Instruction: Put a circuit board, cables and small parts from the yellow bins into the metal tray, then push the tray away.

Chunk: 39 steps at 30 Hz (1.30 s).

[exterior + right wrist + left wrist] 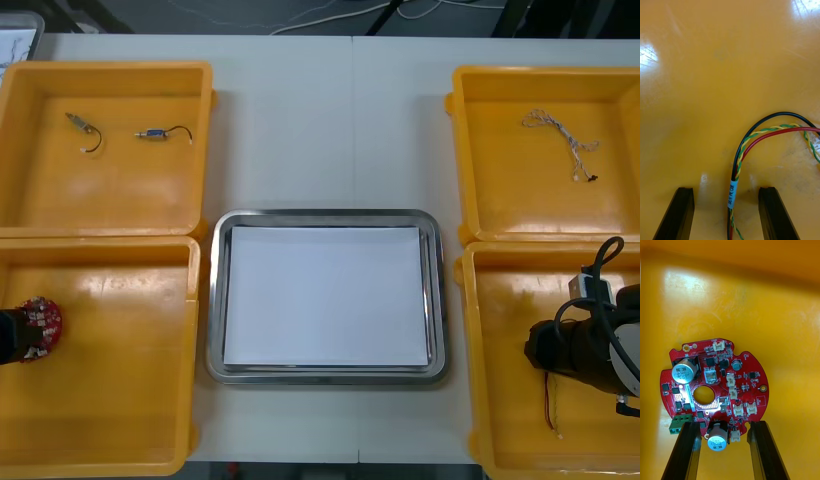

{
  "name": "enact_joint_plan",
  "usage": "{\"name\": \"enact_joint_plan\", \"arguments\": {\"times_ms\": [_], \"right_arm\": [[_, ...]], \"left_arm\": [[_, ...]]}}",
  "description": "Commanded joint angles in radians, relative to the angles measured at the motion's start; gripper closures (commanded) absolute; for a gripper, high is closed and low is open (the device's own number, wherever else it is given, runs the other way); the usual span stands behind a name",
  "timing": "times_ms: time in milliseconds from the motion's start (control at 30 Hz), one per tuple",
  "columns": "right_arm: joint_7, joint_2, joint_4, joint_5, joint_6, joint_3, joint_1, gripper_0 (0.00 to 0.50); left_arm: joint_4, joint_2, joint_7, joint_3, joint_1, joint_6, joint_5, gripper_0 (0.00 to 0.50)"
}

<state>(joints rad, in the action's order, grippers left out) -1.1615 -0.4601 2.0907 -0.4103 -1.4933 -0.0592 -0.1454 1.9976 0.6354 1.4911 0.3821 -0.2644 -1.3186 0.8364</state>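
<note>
Lower left: left gripper (724, 423) open, fingers straddling the circuit board (741, 386) edge in its yellow bin (120, 400). Centre: metal tray (325, 215) holds nothing. Lower right: right gripper (726, 189) open astride a cable (732, 193). Looks like the pick step; next needs close, then lift. Light table (300, 120), dark floor (150, 12) along top.

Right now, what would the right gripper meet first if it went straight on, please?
Likely the cable bundle between the right gripper's open jaws, then the floor of the near right bin; depth is unclear. The left gripper is at the circuit board.
</note>
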Motion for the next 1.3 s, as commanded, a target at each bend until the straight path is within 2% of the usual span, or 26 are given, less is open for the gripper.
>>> {"name": "enact_joint_plan", "arguments": {"times_ms": [33,67,100,167,533,767,1167,1300], "right_arm": [[-0.026,0.015,0.003,0.005,-0.004,0.021,-0.023,0.099],[-0.026,0.015,0.003,0.005,-0.005,0.021,-0.022,0.349],[-0.026,0.015,0.003,0.005,-0.008,0.021,-0.022,0.455],[-0.026,0.015,0.003,0.005,-0.011,0.022,-0.020,0.500],[-0.032,0.012,0.020,-0.007,-0.061,0.006,0.001,0.500],[-0.037,-0.018,0.103,-0.033,-0.196,-0.033,0.036,0.500],[-0.041,-0.054,0.155,-0.084,-0.266,-0.097,0.073,0.500],[-0.043,-0.061,0.183,-0.100,-0.320,-0.123,0.092,0.500]], "left_arm": [[0.006,-0.008,0.060,0.001,-0.041,0.025,0.012,0.117],[0.006,-0.010,0.063,0.000,-0.042,0.025,0.012,0.118],[0.006,-0.014,0.064,0.001,-0.045,0.024,0.012,0.116],[0.006,-0.019,0.066,0.003,-0.045,0.025,0.010,0.118],[0.004,-0.053,0.087,0.004,-0.067,0.036,-0.010,0.117],[0.004,-0.071,0.100,0.004,-0.085,0.041,-0.017,0.118],[-0.002,-0.071,0.100,0.003,-0.084,0.061,-0.025,0.118],[-0.003,-0.071,0.098,0.003,-0.075,0.059,-0.033,0.118]]}}
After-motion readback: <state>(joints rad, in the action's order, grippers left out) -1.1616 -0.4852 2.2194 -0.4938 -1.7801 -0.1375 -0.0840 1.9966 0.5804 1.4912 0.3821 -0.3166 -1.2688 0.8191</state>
